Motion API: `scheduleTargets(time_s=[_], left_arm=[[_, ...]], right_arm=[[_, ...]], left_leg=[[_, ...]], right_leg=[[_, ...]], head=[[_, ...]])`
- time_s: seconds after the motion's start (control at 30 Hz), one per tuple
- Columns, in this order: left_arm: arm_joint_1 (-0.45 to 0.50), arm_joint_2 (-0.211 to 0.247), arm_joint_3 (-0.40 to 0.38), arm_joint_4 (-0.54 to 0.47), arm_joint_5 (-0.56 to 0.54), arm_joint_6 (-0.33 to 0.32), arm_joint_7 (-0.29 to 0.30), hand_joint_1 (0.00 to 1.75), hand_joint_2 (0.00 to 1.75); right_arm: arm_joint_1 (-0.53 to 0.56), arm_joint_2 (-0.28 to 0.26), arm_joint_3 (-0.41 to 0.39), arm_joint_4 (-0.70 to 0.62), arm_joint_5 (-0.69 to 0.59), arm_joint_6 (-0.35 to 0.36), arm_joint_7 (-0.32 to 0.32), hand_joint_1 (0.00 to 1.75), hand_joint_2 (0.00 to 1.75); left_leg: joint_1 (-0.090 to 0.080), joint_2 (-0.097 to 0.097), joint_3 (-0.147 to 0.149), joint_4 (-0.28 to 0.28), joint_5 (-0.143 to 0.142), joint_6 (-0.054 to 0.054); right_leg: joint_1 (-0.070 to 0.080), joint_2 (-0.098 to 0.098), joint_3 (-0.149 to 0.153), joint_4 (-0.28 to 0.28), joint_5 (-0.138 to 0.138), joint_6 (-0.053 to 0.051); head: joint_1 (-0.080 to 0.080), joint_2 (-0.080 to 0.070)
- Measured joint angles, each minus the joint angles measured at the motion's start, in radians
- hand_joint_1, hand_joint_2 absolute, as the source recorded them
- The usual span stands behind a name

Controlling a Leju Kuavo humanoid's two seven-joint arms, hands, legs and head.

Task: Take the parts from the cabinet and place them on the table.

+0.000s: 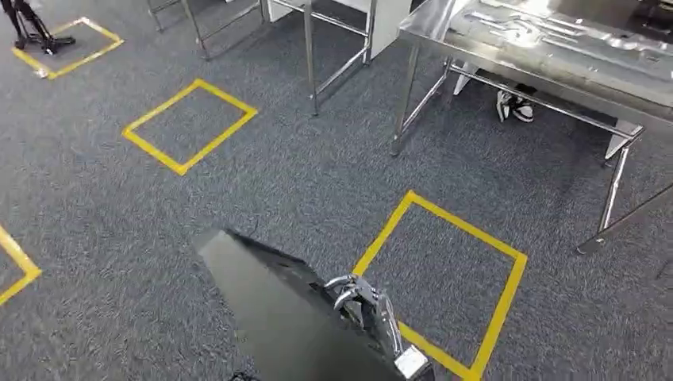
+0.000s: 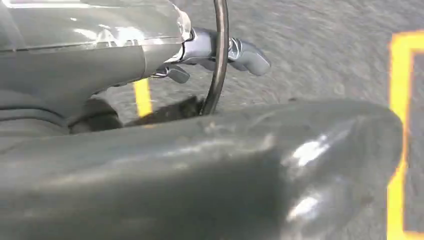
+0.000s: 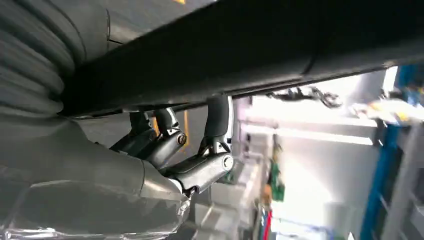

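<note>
A large dark flat panel [image 1: 278, 309] juts up from the bottom middle of the head view, above the carpet. My right hand [image 1: 363, 305] grips its right edge. In the right wrist view the fingers [image 3: 172, 142] curl against the panel [image 3: 260, 55], which spans the picture. In the left wrist view my left hand [image 2: 210, 52] holds its fingers [image 2: 247, 55] open behind a thin dark cable [image 2: 219, 75], with the glossy grey panel surface [image 2: 225, 170] close below. The steel table [image 1: 444, 36] stands at the upper right and carries pressed metal parts [image 1: 548, 36].
Yellow tape squares mark the grey carpet, one [image 1: 444, 286] just before the table and another [image 1: 190, 125] further left. A person's shoes [image 1: 514, 105] show under the table. More steel frame legs [image 1: 311, 59] stand at the top middle.
</note>
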Motion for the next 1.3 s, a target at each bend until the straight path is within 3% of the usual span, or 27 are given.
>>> scheduleTargets(time_s=[0.07,0.1,0.13,0.2,0.23,0.27,0.37,0.4,0.43,0.47,0.5,0.57,0.6,0.63,0.7,0.73,0.77,0.9,0.93,0.97,1.0,1.07,1.1,1.13,1.17,1.23,1.3], left_arm=[[0.006,0.0,-0.011,0.0,-0.007,0.001,-0.004,0.0,0.0],[0.009,0.0,-0.015,0.0,-0.008,0.001,-0.005,0.0,0.0],[0.009,0.0,-0.019,0.0,-0.011,0.002,-0.006,0.0,0.0],[0.006,0.0,-0.027,0.0,-0.013,0.003,-0.006,0.0,0.0],[0.007,0.0,-0.029,0.0,-0.013,0.003,-0.007,0.0,0.0],[0.007,-0.002,-0.029,0.0,-0.013,0.002,-0.008,0.0,0.0],[0.006,-0.003,-0.031,0.0,-0.013,0.002,-0.001,0.0,0.0],[0.006,-0.009,-0.032,0.0,-0.013,0.002,0.006,0.0,0.0],[0.005,-0.011,-0.034,0.0,-0.013,0.003,0.015,0.0,0.0],[0.004,-0.013,-0.036,0.0,-0.013,0.005,0.019,0.0,0.0],[0.005,-0.013,-0.036,0.0,-0.013,0.007,0.029,0.0,0.0],[0.012,-0.011,-0.036,0.0,-0.01,0.01,0.039,0.0,0.0],[0.013,-0.011,-0.036,0.0,-0.008,0.011,0.042,0.0,0.0],[0.012,-0.011,-0.036,0.0,-0.006,0.013,0.046,0.0,0.0],[0.011,-0.011,-0.036,0.0,-0.004,0.013,0.05,0.0,0.0],[0.011,-0.011,-0.037,0.0,-0.004,0.014,0.051,0.0,0.0],[0.012,-0.011,-0.037,0.0,-0.004,0.016,0.052,0.0,0.0],[0.008,-0.011,-0.038,0.0,-0.006,0.021,0.059,0.0,0.0],[0.006,-0.01,-0.039,0.0,-0.006,0.021,0.059,0.0,0.0],[0.005,-0.01,-0.039,0.0,-0.005,0.021,0.057,0.0,0.0],[0.007,-0.008,-0.039,0.0,-0.004,0.021,0.057,0.0,0.0],[0.01,-0.006,-0.039,0.0,-0.001,0.021,0.057,0.0,0.0],[0.011,-0.005,-0.039,0.0,0.002,0.019,0.057,0.0,0.0],[0.012,-0.004,-0.039,0.0,0.005,0.018,0.058,0.0,0.0],[0.013,-0.003,-0.039,0.0,0.006,0.018,0.06,0.0,0.0],[0.011,-0.003,-0.039,0.0,0.008,0.018,0.06,0.0,0.0],[0.009,-0.003,-0.039,0.0,0.008,0.016,0.061,0.0,0.0]], right_arm=[[0.002,0.003,-0.005,0.0,0.003,0.0,-0.002,1.75,1.75],[0.004,0.003,-0.007,0.0,0.004,0.0,-0.002,1.75,1.75],[0.004,0.003,-0.009,0.0,0.004,0.0,-0.002,1.75,1.75],[0.004,0.003,-0.011,0.0,0.004,0.0,-0.002,1.75,1.75],[0.004,0.004,-0.013,0.0,0.004,0.0,-0.003,1.75,1.75],[0.002,0.005,-0.015,-0.001,0.004,0.0,-0.003,1.75,1.75],[0.006,0.009,-0.018,-0.002,0.014,0.0,-0.01,1.75,1.75],[0.006,0.008,-0.019,-0.003,0.016,0.0,-0.01,1.75,1.75],[0.01,0.009,-0.024,-0.006,0.021,0.0,-0.011,1.75,1.75],[0.008,0.009,-0.025,-0.008,0.022,0.0,-0.013,1.75,1.75],[0.005,0.01,-0.026,-0.009,0.023,0.0,-0.014,1.75,1.75],[0.009,0.011,-0.027,-0.009,0.023,0.0,-0.014,1.75,1.75],[0.012,0.011,-0.028,-0.008,0.024,0.0,-0.014,1.75,1.75],[0.014,0.011,-0.029,-0.009,0.024,0.0,-0.014,1.75,1.75],[0.015,0.011,-0.031,-0.009,0.025,0.0,-0.014,1.75,1.75],[0.015,0.011,-0.031,-0.009,0.026,0.0,-0.014,1.75,1.75],[0.014,0.011,-0.031,-0.009,0.026,0.0,-0.014,1.75,1.75],[0.018,0.013,-0.031,-0.01,0.026,-0.003,-0.013,1.75,1.75],[0.02,0.014,-0.032,-0.013,0.026,-0.003,-0.012,1.75,1.75],[0.02,0.016,-0.032,-0.014,0.026,-0.003,-0.012,1.75,1.75],[0.017,0.019,-0.032,-0.014,0.026,-0.003,-0.011,1.75,1.75],[0.016,0.019,-0.032,-0.014,0.026,-0.001,-0.008,1.75,1.75],[0.016,0.019,-0.032,-0.012,0.026,-0.001,-0.003,1.75,1.75],[0.017,0.019,-0.032,-0.01,0.031,-0.006,0.001,1.75,1.75],[0.017,0.019,-0.032,-0.008,0.039,-0.014,0.007,1.75,1.75],[0.017,0.019,-0.032,-0.006,0.053,-0.031,0.016,1.75,1.75],[0.015,0.019,-0.032,-0.006,0.058,-0.039,0.018,1.75,1.75]], left_leg=[[0.0,-0.012,-0.079,0.144,-0.044,-0.005],[0.0,-0.013,-0.092,0.153,-0.026,-0.005],[0.0,-0.014,-0.081,0.113,0.012,-0.004],[0.002,-0.034,-0.012,-0.062,0.12,0.0],[0.007,-0.089,0.012,-0.113,0.122,0.004],[0.01,-0.12,0.013,-0.136,0.116,0.003],[-0.002,-0.095,0.013,-0.13,0.119,0.018],[0.009,-0.082,0.018,-0.143,0.126,0.028],[0.009,-0.063,0.024,-0.152,0.13,0.034],[0.01,-0.053,0.027,-0.156,0.131,0.043],[0.008,-0.036,0.028,-0.158,0.131,0.044],[0.005,-0.003,0.028,-0.157,0.127,0.047],[0.005,0.011,0.028,-0.157,0.125,0.045],[0.005,0.022,0.03,-0.157,0.123,0.043],[0.005,0.044,0.039,-0.157,0.116,0.04],[0.005,0.053,0.046,-0.157,0.112,0.035],[-0.001,0.06,0.05,-0.157,0.107,0.028],[-0.005,0.09,0.063,-0.164,0.102,0.008],[0.0,0.076,0.061,-0.157,0.091,0.0],[0.001,0.028,0.054,-0.128,0.072,-0.003],[0.002,0.003,0.024,-0.062,0.034,-0.003],[0.004,-0.013,-0.059,0.103,-0.036,-0.008],[0.004,-0.014,-0.088,0.153,-0.044,-0.01],[0.004,-0.014,-0.095,0.153,-0.022,-0.011],[0.004,-0.014,-0.078,0.1,0.026,-0.01],[0.005,-0.018,-0.008,-0.076,0.129,-0.005],[0.001,-0.031,0.014,-0.134,0.118,0.007]], right_leg=[[0.002,0.032,0.001,0.003,-0.002,-0.002],[0.002,0.049,0.002,0.005,-0.003,-0.002],[0.002,0.064,0.003,0.008,-0.005,0.0],[-0.001,0.094,0.006,0.02,-0.013,0.006],[-0.003,0.104,0.002,0.027,-0.018,0.011],[0.003,0.115,-0.008,0.038,-0.02,0.018],[-0.01,0.144,-0.018,0.027,-0.009,0.04],[-0.006,0.156,-0.02,0.027,-0.009,0.046],[-0.004,0.114,-0.021,0.04,-0.02,0.048],[-0.001,0.061,-0.042,0.082,-0.048,0.053],[-0.002,0.03,-0.078,0.152,-0.087,0.059],[-0.008,0.011,-0.157,0.3,-0.144,0.066],[-0.011,0.01,-0.173,0.327,-0.142,0.068],[-0.012,0.008,-0.164,0.305,-0.118,0.07],[-0.012,-0.007,-0.082,0.151,-0.031,0.066],[-0.008,-0.035,-0.025,0.051,0.009,0.058],[0.006,-0.075,-0.008,0.016,-0.007,0.05],[0.011,-0.033,-0.014,0.012,-0.003,0.03],[-0.006,-0.022,-0.004,0.001,0.004,0.021],[-0.004,-0.014,-0.001,-0.002,0.004,0.017],[-0.004,-0.005,-0.002,-0.002,0.004,0.009],[-0.001,0.019,-0.001,-0.001,0.002,0.006],[-0.001,0.028,0.0,0.001,0.001,0.004],[0.0,0.036,0.001,0.003,-0.001,0.002],[-0.001,0.047,0.004,0.006,-0.005,0.004],[-0.001,0.059,0.01,0.017,-0.015,0.011],[0.004,0.063,0.002,0.033,-0.024,0.023]], head=[[0.0,0.0],[0.0,0.0],[0.0,0.0],[0.0,0.0],[0.0,0.0],[0.0,0.0],[0.0,0.0],[0.0,0.0],[0.001,0.0],[0.003,0.0],[0.003,0.0],[0.003,0.0],[0.003,0.0],[0.003,0.0],[0.003,0.0],[0.003,0.0],[0.003,0.0],[0.003,0.0],[0.003,0.0],[0.003,0.0],[0.002,0.0],[0.003,0.0],[0.003,0.0],[0.003,0.0],[0.002,0.0],[0.003,0.0],[0.003,0.0]])
